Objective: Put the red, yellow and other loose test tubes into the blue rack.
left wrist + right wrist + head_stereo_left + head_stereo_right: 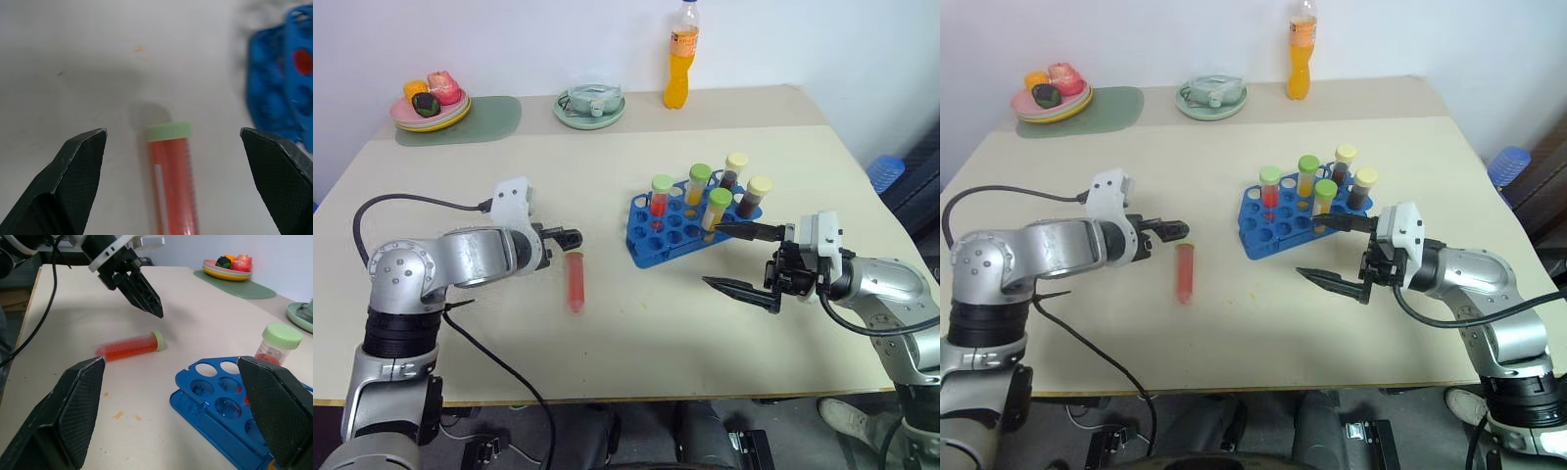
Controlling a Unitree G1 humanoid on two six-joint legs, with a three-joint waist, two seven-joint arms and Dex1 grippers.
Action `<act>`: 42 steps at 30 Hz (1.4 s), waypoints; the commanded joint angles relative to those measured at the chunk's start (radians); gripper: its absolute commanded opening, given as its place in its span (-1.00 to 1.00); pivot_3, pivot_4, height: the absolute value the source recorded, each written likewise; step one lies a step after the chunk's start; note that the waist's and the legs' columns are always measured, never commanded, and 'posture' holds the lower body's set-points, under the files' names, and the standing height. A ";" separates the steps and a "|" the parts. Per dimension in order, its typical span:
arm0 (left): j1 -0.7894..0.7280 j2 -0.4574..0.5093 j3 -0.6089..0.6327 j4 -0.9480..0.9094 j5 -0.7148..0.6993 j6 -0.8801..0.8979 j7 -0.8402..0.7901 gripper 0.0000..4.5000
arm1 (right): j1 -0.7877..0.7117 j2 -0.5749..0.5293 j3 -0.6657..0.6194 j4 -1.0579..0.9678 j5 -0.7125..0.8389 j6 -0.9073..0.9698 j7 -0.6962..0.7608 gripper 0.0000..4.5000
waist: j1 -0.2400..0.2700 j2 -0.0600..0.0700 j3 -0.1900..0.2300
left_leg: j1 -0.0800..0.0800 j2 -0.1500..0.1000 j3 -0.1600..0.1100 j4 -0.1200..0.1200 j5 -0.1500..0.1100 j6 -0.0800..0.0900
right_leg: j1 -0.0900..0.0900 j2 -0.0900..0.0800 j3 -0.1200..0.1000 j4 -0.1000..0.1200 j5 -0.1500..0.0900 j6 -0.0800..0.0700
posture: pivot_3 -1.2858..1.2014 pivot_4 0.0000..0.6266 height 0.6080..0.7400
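Rack status: the blue rack [680, 223] is sitting mid-table, right of centre, and is already carrying five capped tubes upright in its holes: a red one [660, 203] at the near-left end, a yellow one with a green cap [697, 185], a second green-capped yellow one [718, 212], and two dark-brown ones with cream caps [734, 172] [755, 198]. Several front holes are standing empty.

Left to do: one red tube with a light-green cap [575, 281] is lying flat on the table [607, 352], well left of the rack, cap end pointing toward the far edge. That's the only loose tube I'm seeing on the table.

Left gripper [566, 237] is hovering just beyond the cap end of that tube, jaws spread wide, nothing between them; in the wrist view the tube cap [168, 132] is sitting centred between the two fingers, not touched. Right gripper [744, 259] is waiting just beside the rack's near-right corner, jaws also released and empty, pointing across toward the left arm.

Judging it as mostly done: one pickup, one upright insert into a free hole remaining. Left arm looks lined up for the grasp, not yet closing.
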 commanded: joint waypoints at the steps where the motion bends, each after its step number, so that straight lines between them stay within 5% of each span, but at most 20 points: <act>1: -0.008 -0.082 0.022 -0.012 -0.017 -0.039 0.124 1.00 | -0.019 0.008 -0.009 -0.019 0.009 -0.010 0.005 0.96 | 0.002 0.000 0.000 | 0.000 0.000 0.000 0.000 0.000 0.000 | 0.000 0.000 0.000 0.000 0.000 0.000 | 0.03 -0.52 1.00; 9: -0.034 -0.273 0.087 0.009 -0.017 -0.084 0.411 1.00 | -0.024 0.007 -0.014 -0.023 0.008 -0.003 0.003 0.96 | 0.001 0.000 0.000 | 0.002 0.000 0.000 0.000 0.000 0.000 | 0.001 0.000 0.000 0.000 0.000 0.000 | 0.03 -0.52 1.00; 33: -0.100 -0.272 0.093 0.265 -0.017 0.027 0.419 1.00 | 0.001 0.006 -0.028 -0.043 0.011 -0.001 -0.024 0.96 | 0.003 0.000 0.000 | 0.005 0.000 0.001 0.000 0.000 0.000 | 0.004 0.000 0.000 0.000 0.000 0.000 | 0.03 -0.52 1.00; 36: -0.086 -0.264 0.080 0.259 -0.017 0.013 0.419 0.65 | 0.006 0.007 -0.026 -0.045 0.011 -0.001 -0.027 1.00 | 0.003 0.000 0.000 | 0.005 0.000 0.001 0.000 0.000 0.000 | 0.004 0.000 0.000 0.000 0.000 0.000 | 0.03 -0.52 1.00; 42: -0.047 -0.260 0.062 0.227 -0.017 -0.045 0.419 -0.59 | 0.008 0.008 -0.021 -0.046 0.012 0.000 -0.031 1.00 | -0.001 0.000 -0.001 | 0.006 0.000 0.001 -0.002 0.000 0.000 | 0.004 0.000 0.001 0.000 0.000 0.000 | 0.03 -0.52 1.00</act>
